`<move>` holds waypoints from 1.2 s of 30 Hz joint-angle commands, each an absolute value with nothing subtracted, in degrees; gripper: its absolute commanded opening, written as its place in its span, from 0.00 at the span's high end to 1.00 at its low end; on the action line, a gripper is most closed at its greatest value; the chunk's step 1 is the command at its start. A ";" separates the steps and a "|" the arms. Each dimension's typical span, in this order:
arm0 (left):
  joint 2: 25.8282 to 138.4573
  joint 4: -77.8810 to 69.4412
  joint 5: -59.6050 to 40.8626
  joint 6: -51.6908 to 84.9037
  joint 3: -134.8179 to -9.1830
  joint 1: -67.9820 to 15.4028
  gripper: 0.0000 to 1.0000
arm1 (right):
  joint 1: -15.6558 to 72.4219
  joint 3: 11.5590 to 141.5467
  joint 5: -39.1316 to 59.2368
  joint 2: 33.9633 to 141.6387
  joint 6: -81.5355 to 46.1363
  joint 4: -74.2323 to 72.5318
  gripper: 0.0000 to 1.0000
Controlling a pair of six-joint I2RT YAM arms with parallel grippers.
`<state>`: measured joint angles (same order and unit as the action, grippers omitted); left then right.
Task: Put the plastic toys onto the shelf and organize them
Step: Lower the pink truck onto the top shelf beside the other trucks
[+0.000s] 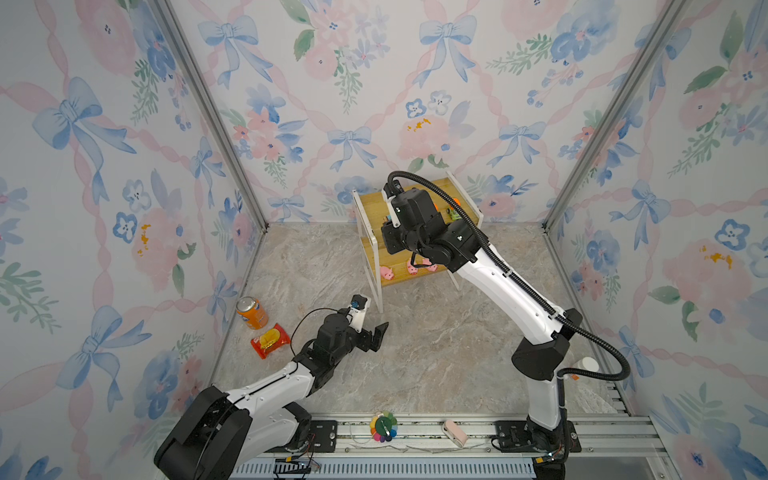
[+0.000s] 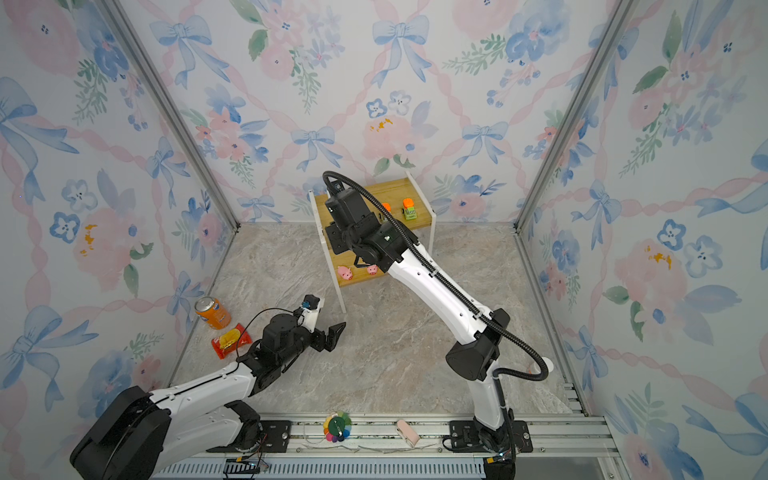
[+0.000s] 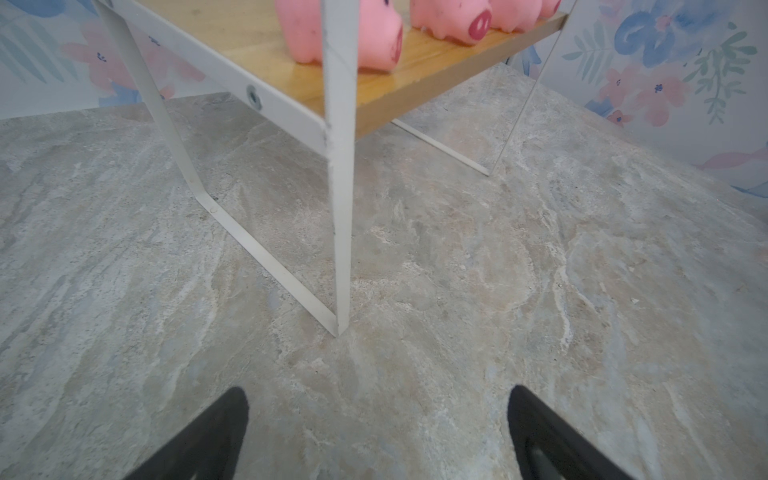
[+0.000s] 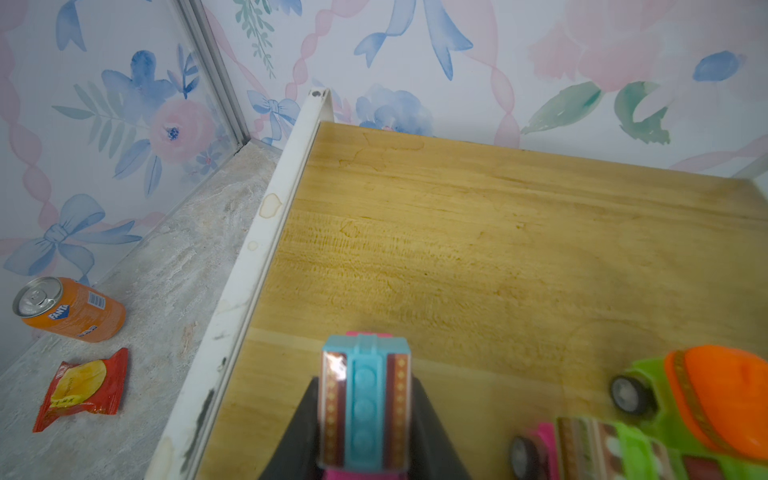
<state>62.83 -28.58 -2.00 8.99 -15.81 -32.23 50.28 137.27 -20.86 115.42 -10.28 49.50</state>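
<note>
Our right gripper (image 4: 365, 399) clamps a pink truck (image 4: 365, 365) over the shelf (image 4: 498, 249) top board, and a green truck (image 4: 715, 399) stands well clear of it at three o'clock. Pigs (image 3: 353, 37) line the lower board. Our left gripper (image 3: 378, 436) stands open above the floor (image 3: 457, 270), with the soda can (image 1: 251, 312) at its nine o'clock.

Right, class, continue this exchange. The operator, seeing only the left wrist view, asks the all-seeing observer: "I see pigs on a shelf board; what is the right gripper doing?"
Observer: The right gripper is shut on a pink truck over the top board of the shelf.
Operator: Anything else up there?
Observer: A green truck with an orange top.
Operator: Anything off the shelf?
Observer: An orange can and a red packet, left of it in a top view.
</note>
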 commanded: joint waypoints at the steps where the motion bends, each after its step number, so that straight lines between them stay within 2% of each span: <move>1: 62.74 -27.86 -1.80 7.90 -15.25 -32.08 0.02 | 50.05 139.13 -20.94 115.84 -11.10 51.11 0.73; 36: 63.10 -27.86 -1.78 7.75 -15.39 -32.09 0.02 | 51.07 138.25 -21.97 112.78 -11.24 50.71 0.72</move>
<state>62.83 -28.58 -2.00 8.99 -15.81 -32.23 50.46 137.32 -20.91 115.20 -10.72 49.54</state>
